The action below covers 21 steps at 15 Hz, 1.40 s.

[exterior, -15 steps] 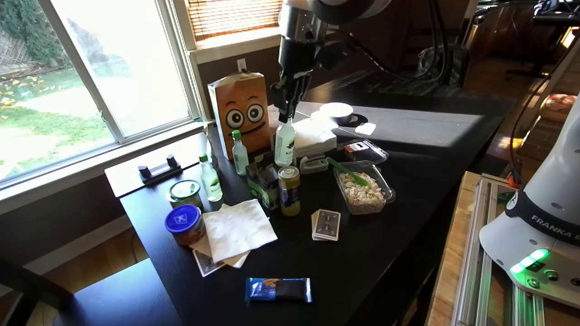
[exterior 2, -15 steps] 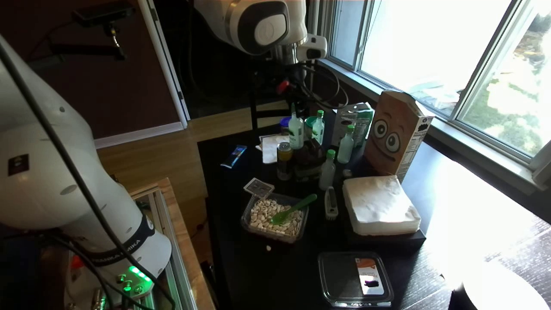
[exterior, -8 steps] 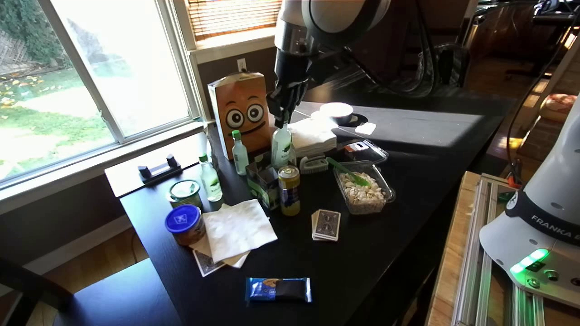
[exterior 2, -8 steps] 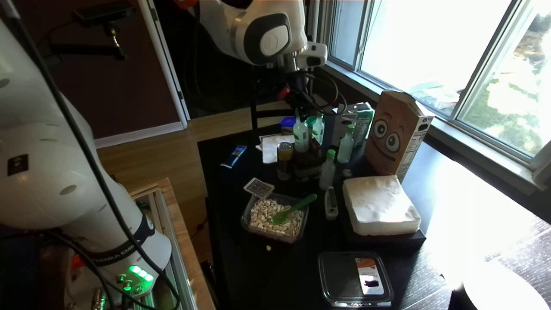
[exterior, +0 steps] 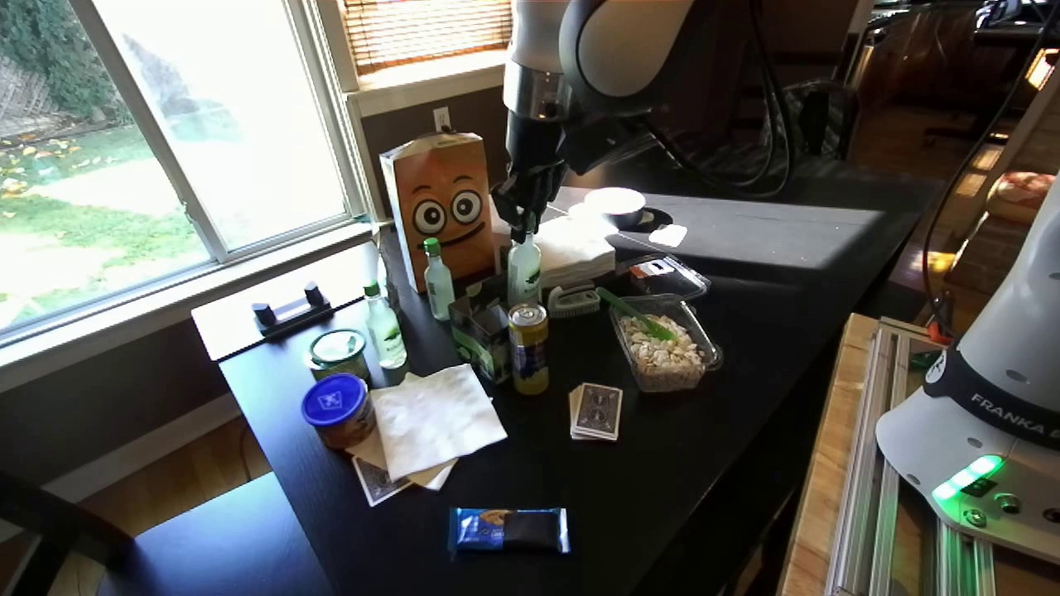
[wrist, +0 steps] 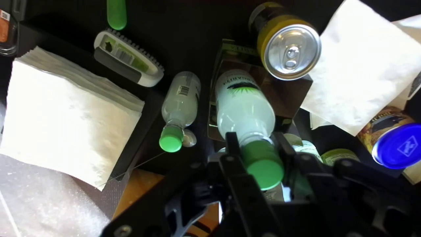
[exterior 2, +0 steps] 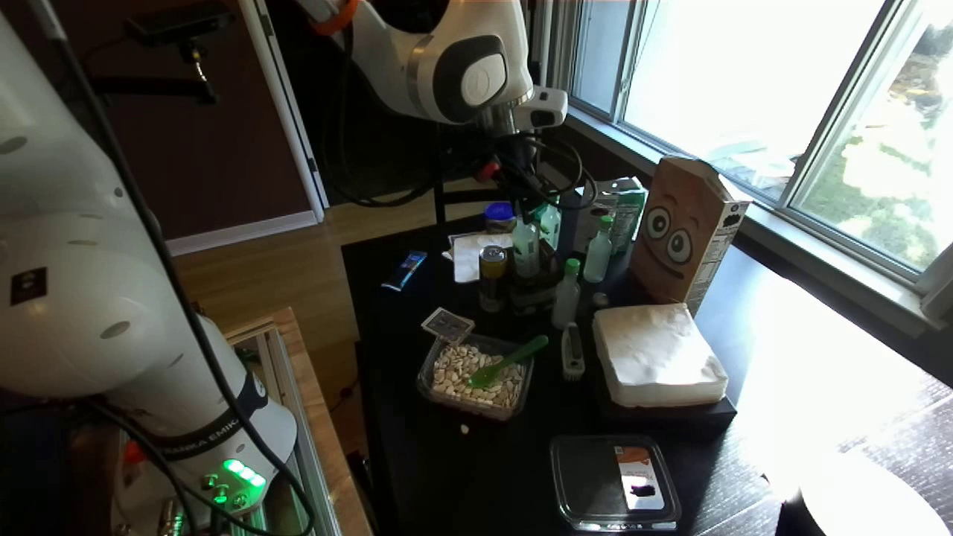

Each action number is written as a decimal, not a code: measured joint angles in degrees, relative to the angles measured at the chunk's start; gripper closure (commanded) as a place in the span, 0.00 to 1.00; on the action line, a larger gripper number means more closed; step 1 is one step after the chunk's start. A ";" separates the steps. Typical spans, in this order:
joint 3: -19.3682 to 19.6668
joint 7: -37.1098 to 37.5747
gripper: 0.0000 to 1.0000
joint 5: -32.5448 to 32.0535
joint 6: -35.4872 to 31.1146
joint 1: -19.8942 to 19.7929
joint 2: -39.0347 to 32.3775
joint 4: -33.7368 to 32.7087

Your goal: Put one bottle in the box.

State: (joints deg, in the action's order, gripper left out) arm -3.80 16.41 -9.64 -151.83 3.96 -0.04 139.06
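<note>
Green-capped bottle [wrist: 245, 105] gripped near its cap by the jaws, over or partly inside (unclear) the small open carton [exterior: 478, 339], likely the box; off-centre lowering could snag its base on the rim or tip the adjacent can [exterior: 530, 354].

Box [exterior: 441, 207] smooth cardboard; bottle [wrist: 244, 105] smooth, glossy; can top [wrist: 292, 53] shiny metal; napkin stack [wrist: 64, 118] matt paper.
</note>
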 measured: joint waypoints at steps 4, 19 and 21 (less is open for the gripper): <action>-0.28 2.99 0.93 -2.32 0.00 0.51 -2.11 -0.04; 2.47 12.92 0.93 -4.67 -2.30 5.52 -12.75 -4.07; 3.17 13.43 0.59 -4.63 -2.30 5.99 -14.02 -4.69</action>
State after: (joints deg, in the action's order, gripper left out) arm -0.63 29.85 -14.27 -154.14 9.96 -14.06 134.37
